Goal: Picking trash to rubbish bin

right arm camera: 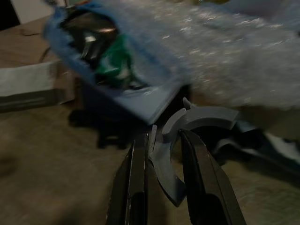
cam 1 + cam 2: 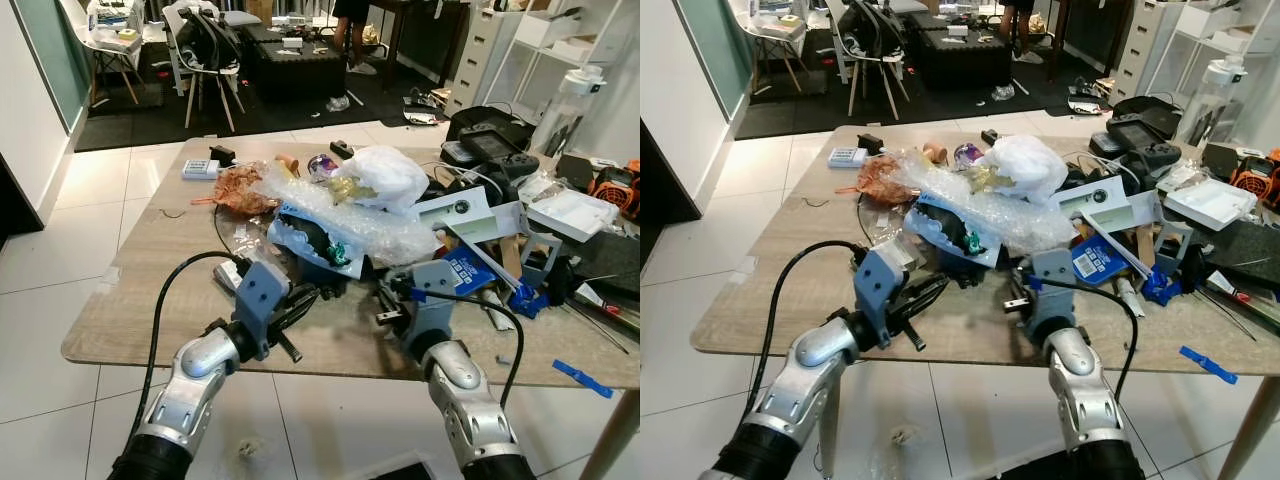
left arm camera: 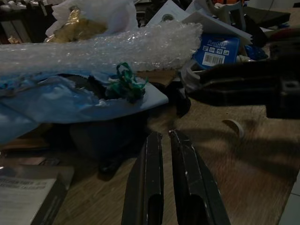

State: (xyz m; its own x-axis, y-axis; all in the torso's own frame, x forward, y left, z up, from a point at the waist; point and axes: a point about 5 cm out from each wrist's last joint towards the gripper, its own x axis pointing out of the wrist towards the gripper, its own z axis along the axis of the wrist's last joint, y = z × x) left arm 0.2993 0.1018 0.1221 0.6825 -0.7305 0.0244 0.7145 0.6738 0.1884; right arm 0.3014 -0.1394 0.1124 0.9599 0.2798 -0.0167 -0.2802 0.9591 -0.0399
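Head stereo pair: high, looking forward and down over the near edge of the wooden table (image 2: 130, 300), room beyond. Both eyes share the bubble wrap (image 2: 350, 215) heap at centre. Left wrist camera: low, close above the tabletop, facing the bubble wrap (image 3: 108, 49). Right wrist camera: closer still, blurred, same bubble wrap (image 1: 239, 56) ahead.

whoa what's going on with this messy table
A humanoid robot stands at a wooden table piled with clutter. Both arms reach over the near edge toward the heap of bubble wrap and blue packaging. The right gripper has its fingers around a curved grey plastic piece. The left gripper, nearly shut and empty, hovers over the tabletop just short of the blue packaging.
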